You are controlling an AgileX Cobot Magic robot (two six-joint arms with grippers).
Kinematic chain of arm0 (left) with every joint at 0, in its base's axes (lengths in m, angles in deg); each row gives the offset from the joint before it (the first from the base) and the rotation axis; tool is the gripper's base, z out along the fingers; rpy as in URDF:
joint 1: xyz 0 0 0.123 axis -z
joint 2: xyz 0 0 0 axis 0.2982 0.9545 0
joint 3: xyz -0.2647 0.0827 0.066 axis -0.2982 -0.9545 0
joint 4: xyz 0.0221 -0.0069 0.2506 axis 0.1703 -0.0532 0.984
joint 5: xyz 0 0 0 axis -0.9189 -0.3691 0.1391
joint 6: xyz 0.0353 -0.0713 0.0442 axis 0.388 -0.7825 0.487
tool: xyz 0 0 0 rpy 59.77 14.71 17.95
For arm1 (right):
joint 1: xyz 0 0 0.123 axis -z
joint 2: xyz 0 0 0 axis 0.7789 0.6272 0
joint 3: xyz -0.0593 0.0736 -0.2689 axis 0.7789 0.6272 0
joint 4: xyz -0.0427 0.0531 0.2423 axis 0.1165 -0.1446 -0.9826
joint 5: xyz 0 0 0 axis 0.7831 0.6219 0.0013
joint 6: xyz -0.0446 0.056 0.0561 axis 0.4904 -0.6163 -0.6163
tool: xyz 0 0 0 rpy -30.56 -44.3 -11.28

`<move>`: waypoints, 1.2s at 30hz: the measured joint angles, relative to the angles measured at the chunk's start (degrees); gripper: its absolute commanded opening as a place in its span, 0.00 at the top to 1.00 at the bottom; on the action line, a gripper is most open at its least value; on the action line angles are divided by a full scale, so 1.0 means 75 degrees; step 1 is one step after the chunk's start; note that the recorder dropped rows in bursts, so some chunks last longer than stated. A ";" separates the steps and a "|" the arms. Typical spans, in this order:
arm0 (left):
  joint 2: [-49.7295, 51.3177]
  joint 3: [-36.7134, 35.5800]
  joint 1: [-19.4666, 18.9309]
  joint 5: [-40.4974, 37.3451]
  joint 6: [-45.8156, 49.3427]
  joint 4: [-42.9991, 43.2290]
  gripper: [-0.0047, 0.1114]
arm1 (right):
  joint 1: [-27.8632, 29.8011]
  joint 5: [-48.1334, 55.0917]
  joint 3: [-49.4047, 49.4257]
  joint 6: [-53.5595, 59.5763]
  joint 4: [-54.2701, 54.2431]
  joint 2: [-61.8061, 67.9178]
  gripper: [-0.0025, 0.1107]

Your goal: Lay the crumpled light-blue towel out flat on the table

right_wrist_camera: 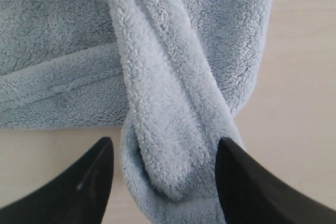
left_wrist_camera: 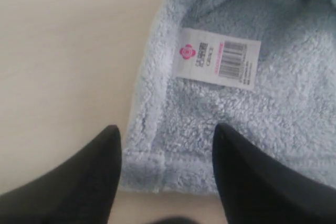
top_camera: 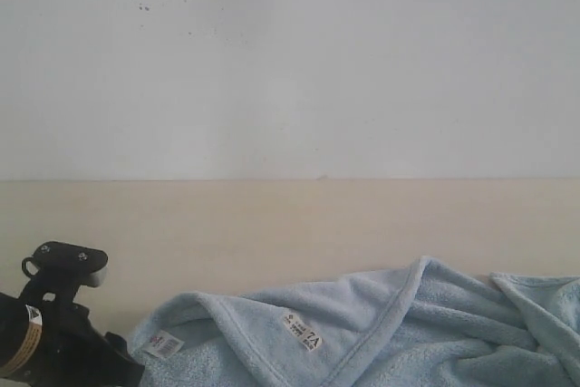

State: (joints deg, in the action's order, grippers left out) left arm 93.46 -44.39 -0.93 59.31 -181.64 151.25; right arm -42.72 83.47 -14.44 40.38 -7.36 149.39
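I have the crumpled pale light-blue terry-cloth towel [top_camera: 408, 333] lying on the plain matte beige table [top_camera: 272, 224]. Bare table stretches behind the towel to the white wall [top_camera: 290, 61]. A small white printed label [left_wrist_camera: 218, 59] sits on the towel near its left corner, and a second white tag [top_camera: 301, 330] lies on a fold further right. My black left gripper [left_wrist_camera: 165, 135] hangs at that left corner, one finger over the table beside the towel and one over the towel. My black right gripper [right_wrist_camera: 165, 148] straddles a rolled fold, I think at the towel's right end, which the exterior view cuts off.
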 measured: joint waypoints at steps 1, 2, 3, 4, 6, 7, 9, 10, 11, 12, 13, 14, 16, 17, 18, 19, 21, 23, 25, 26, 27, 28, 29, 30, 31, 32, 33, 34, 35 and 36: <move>0.0117 0.0000 0.0000 0.0000 0.0000 0.0000 0.51 | 0.0000 0.0000 0.0000 0.0000 0.0000 0.0000 0.49; 0.0241 0.0017 0.0000 0.0000 0.0000 0.0000 0.51 | 0.0000 0.0000 0.0000 0.0000 0.0000 0.0000 0.49; 0.0340 0.0034 0.0000 0.0016 0.0000 0.0000 0.51 | 0.0000 0.0000 0.0000 0.0000 0.0000 0.0000 0.49; 0.0420 0.0078 0.0000 0.0029 0.0037 0.0000 0.51 | 0.0000 0.0000 0.0000 0.0000 0.0000 0.0000 0.49; 0.0524 0.0165 0.0000 0.0029 0.0056 0.0000 0.52 | 0.0000 0.0000 0.0000 0.0000 0.0000 0.0000 0.49; 0.0582 0.0199 0.0000 0.0029 0.0070 0.0000 0.53 | 0.0000 0.0000 0.0000 0.0000 0.0000 0.0000 0.49; 0.0706 0.0254 0.0000 0.0063 0.0084 0.0000 0.64 | 0.0000 0.0000 0.0000 0.0000 0.0000 0.0000 0.50; 0.0737 0.0252 0.0000 0.0063 0.0084 0.0000 0.72 | 0.0000 0.0014 0.0000 0.0000 0.0000 0.0000 0.51; 0.0777 0.0285 0.0000 0.0081 0.0084 0.0000 0.82 | 0.0000 0.0012 0.0000 0.0000 -0.0014 0.0000 0.54; 0.0796 0.0301 0.0000 0.0169 0.0084 0.0000 0.89 | 0.0000 0.0017 0.0000 0.0000 -0.0014 0.0000 0.58; 0.0817 0.0313 0.0000 0.0270 0.0084 0.0000 0.92 | 0.0000 0.0032 0.0000 0.0000 -0.0014 0.0000 0.62; 0.0835 0.0332 0.0000 0.0446 0.0084 -0.0032 0.92 | 0.0000 0.0049 0.0000 0.0000 -0.0014 0.0000 0.66; 0.0839 0.0332 0.0000 0.0756 0.0070 -0.0086 0.92 | 0.0000 0.0081 0.0000 0.0000 -0.0014 0.0000 0.70; 0.0839 0.0332 0.0000 0.0899 0.0056 -0.0119 0.92 | 0.0000 0.0079 0.0000 0.0000 -0.0014 0.0000 0.71; 0.0871 0.0332 0.0000 0.1029 0.0018 -0.0141 0.92 | 0.0000 0.0096 0.0000 0.0000 -0.0014 -0.0012 0.70; 0.0867 0.0332 0.0000 0.1135 0.0002 -0.0150 0.92 | 0.0000 0.0113 0.0000 0.0000 -0.0014 -0.0047 0.70; 0.0867 0.0332 0.0000 0.1296 -0.0031 -0.0167 0.92 | 0.0000 0.0143 0.0000 0.0000 0.0024 -0.0208 0.70; 0.0783 0.0332 0.0000 0.1394 -0.0063 -0.0167 0.92 | 0.0000 0.0212 0.0000 -0.0130 0.0202 -0.0540 0.70; 0.0647 0.0281 0.0000 0.1372 -0.0074 -0.0167 0.92 | 0.0000 0.0316 0.0000 -0.0270 0.0426 -0.0976 0.70; 0.0523 0.0215 0.0000 0.1312 -0.0074 -0.0111 0.92 | 0.0000 0.0397 0.0000 -0.0365 0.0550 -0.1248 0.70; 0.0387 0.0150 0.0000 0.1216 -0.0074 -0.0061 0.92 | 0.0000 0.0485 0.0000 -0.0460 0.0657 -0.1476 0.70; 0.0202 0.0136 0.0000 0.1106 -0.0074 -0.0059 0.92 | 0.0000 0.0629 0.0000 -0.0533 0.0773 -0.1750 0.70; -0.0030 0.0129 0.0000 0.0994 -0.0074 -0.0032 0.92 | 0.0000 0.0800 0.0000 -0.0599 0.0872 -0.2007 0.70; -0.0294 0.0129 0.0000 0.0909 -0.0074 -0.0032 0.92 | 0.0000 0.0978 0.0000 -0.0615 0.0929 -0.2236 0.70; -0.0512 0.0129 -0.0017 0.0855 -0.0074 -0.0032 0.92 | 0.0000 0.1144 0.0000 -0.0648 0.1008 -0.2428 0.70; -0.0778 0.0129 -0.0054 0.0824 -0.0057 -0.0032 0.92 | 0.0000 0.1285 0.0000 -0.0662 0.1071 -0.2568 0.70; -0.1040 0.0129 -0.0089 0.0826 -0.0044 -0.0032 0.92 | 0.0000 0.1388 0.0000 -0.0662 0.1104 -0.2647 0.66; -0.1289 0.0129 -0.0138 0.0826 -0.0028 -0.0032 0.92 | 0.0000 0.1525 0.0000 -0.0682 0.1133 -0.2698 0.62; -0.1483 0.0129 -0.0190 0.0826 -0.0017 -0.0032 0.92 | 0.0000 0.1597 0.0010 -0.0700 0.1159 -0.2698 0.55; -0.1720 0.0100 -0.0224 0.0826 -0.0017 -0.0032 0.92 | 0.0000 0.1647 0.0010 -0.0719 0.1155 -0.2663 0.49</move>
State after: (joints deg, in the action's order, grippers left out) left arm 80.56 -43.65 -2.61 65.50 -181.77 151.01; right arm -42.72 95.83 -14.36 34.99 1.30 129.43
